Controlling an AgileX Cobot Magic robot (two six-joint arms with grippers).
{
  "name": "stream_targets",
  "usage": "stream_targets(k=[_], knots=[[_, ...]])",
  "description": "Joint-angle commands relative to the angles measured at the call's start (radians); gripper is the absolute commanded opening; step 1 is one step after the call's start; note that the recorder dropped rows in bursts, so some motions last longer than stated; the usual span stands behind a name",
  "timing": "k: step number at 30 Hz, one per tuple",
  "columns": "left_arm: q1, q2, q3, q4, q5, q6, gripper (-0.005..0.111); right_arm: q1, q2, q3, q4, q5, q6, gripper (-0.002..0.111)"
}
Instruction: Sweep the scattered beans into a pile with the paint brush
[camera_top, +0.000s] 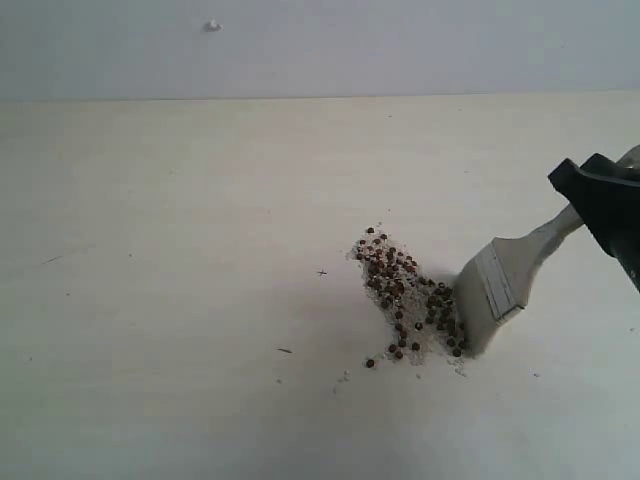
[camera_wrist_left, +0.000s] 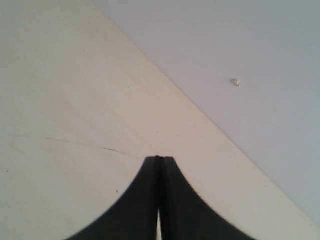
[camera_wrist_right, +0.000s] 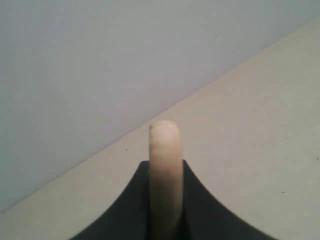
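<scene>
Pale cream desk (camera_top: 150, 300) fills the view, faintly scratched; behind it a plain grey-white wall (camera_top: 420, 50) with one small white bump (camera_top: 212, 25), light soft and even.

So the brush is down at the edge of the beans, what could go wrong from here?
The paint brush touches the beans at their right edge; a quick stroke could scatter them instead of piling them.
The right gripper holds the handle near its end, so the brush might twist under pressure.
The stray bean at the near edge may be missed.
</scene>
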Motion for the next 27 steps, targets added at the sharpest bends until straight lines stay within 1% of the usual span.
stream_targets(k=[1, 7, 11, 16, 23, 27], knots=[[-0.002, -0.007, 0.002, -0.005, 0.000, 0.006, 0.000, -0.003, 0.027, -0.040, -0.008, 0.004, 0.042, 0.000], [-0.002, -0.007, 0.002, -0.005, 0.000, 0.006, 0.000, -0.003, 0.046, -0.077, -0.027, 0.016, 0.043, 0.000], [-0.002, -0.007, 0.002, -0.005, 0.000, 0.006, 0.000, -0.003, 0.028, -0.079, -0.044, -0.006, 0.041, 0.000], [-0.002, -0.007, 0.002, -0.005, 0.000, 0.006, 0.000, -0.003, -0.055, -0.079, -0.048, -0.006, 0.041, 0.000], [-0.002, -0.007, 0.002, -0.005, 0.000, 0.006, 0.000, -0.003, -0.198, -0.079, -0.113, -0.006, -0.057, 0.000], [-0.002, -0.007, 0.002, -0.005, 0.000, 0.006, 0.000, -0.003, -0.265, -0.079, -0.160, 0.008, -0.052, 0.000]])
